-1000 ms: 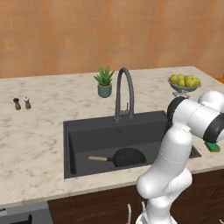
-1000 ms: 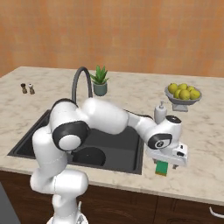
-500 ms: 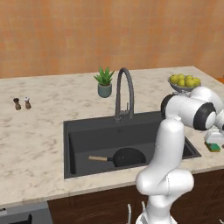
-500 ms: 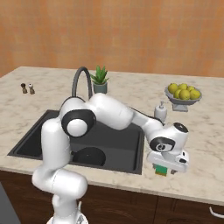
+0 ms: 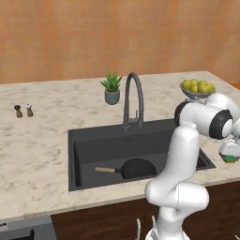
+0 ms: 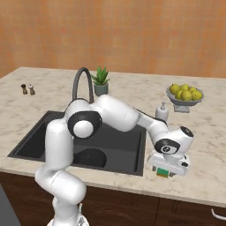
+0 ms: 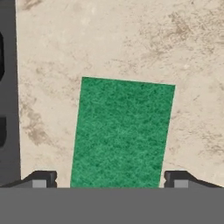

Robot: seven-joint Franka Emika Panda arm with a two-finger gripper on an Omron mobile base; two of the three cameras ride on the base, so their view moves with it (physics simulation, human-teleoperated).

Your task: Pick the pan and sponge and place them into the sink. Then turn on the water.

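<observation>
The green sponge lies flat on the beige counter just right of the sink, near the counter's front edge. My gripper hangs straight over it, open, with one fingertip on each side of the sponge and a small gap to it. From the right base view the hand covers most of the sponge. The black pan lies in the sink basin, its wooden handle pointing left. No stream comes from the dark faucet.
A bowl of lemons and a soap dispenser stand behind the hand. A potted plant is behind the faucet, and two small shakers are far left. The sink's dark rim runs beside the sponge.
The hand has come down over the sponge and turned to face the counter. The jaws stay wide. Pan and sponge have not moved.
</observation>
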